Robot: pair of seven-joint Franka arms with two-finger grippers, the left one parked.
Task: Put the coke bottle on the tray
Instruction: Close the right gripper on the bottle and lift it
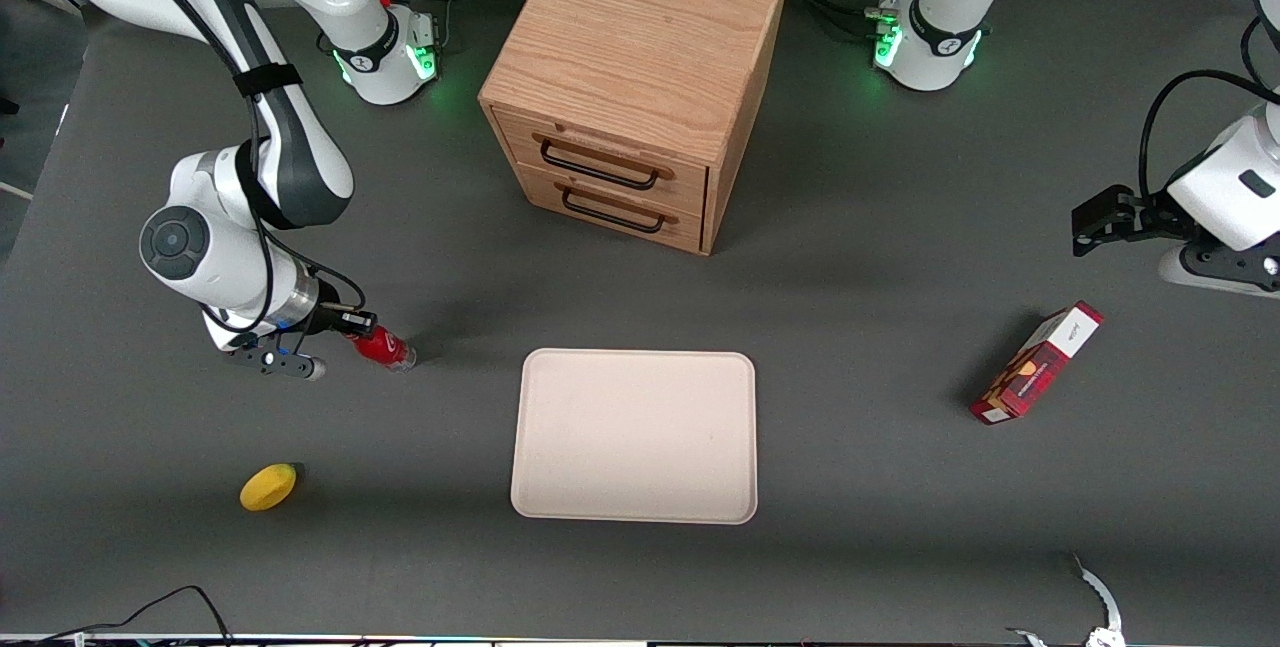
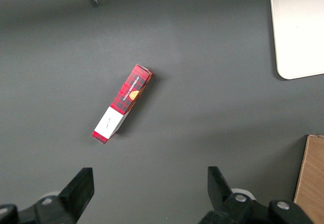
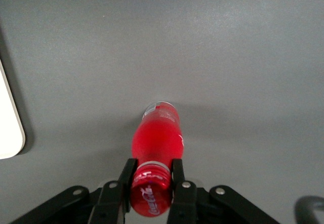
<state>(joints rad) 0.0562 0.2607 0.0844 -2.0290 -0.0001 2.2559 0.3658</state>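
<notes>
The coke bottle (image 1: 382,347) is small and red with a red cap. It stands on the table toward the working arm's end, apart from the tray. My right gripper (image 1: 350,323) is at the bottle's top, and its black fingers (image 3: 127,172) press both sides of the cap and neck (image 3: 152,182). The bottle's clear base (image 3: 159,107) rests on the grey table. The tray (image 1: 636,435), cream-white with rounded corners and a low rim, lies in the middle of the table, and its edge shows in the right wrist view (image 3: 10,127).
A wooden two-drawer cabinet (image 1: 636,77) stands farther from the front camera than the tray. A yellow lemon (image 1: 268,486) lies nearer the camera than the bottle. A red carton box (image 1: 1038,363) lies toward the parked arm's end.
</notes>
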